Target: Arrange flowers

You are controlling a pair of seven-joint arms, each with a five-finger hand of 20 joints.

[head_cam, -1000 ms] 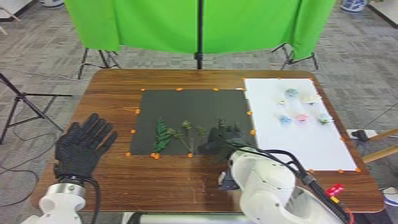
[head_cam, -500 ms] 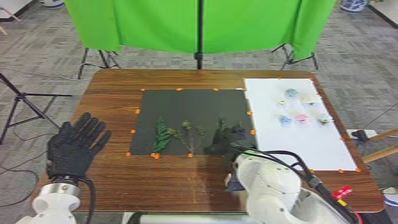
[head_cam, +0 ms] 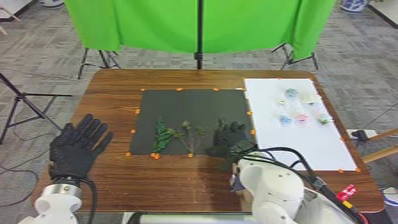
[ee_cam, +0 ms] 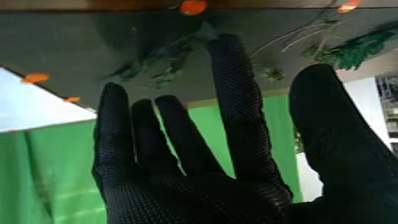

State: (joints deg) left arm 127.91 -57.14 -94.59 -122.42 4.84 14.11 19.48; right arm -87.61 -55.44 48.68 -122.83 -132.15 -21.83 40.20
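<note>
Two hands in black fabric gloves are over the brown wooden table. The right hand is at the near right part of the rectangular charcoal mat. In the right wrist view, the right hand has its fingers straight and apart, with the thumb well clear of them; nothing is clamped between them. One slender, dark green leafy sprig lies on the mat near a fingertip, though whether they touch I cannot tell.

The left hand is left of the mat, its fingers extended and slightly apart, holding nothing.

Also on the mat are one full, dark green feathery frond, towards the left, and a group of thin, branching green stems just beside it; how many stems make up the group cannot be told.

Six small flower heads lie on the long white rectangular sheet, towards its far half: two pale blue ones, one pink, one larger cream, one tiny whitish and one white with green. Several small orange tabs sit along the edges of the mat and sheet.
</note>
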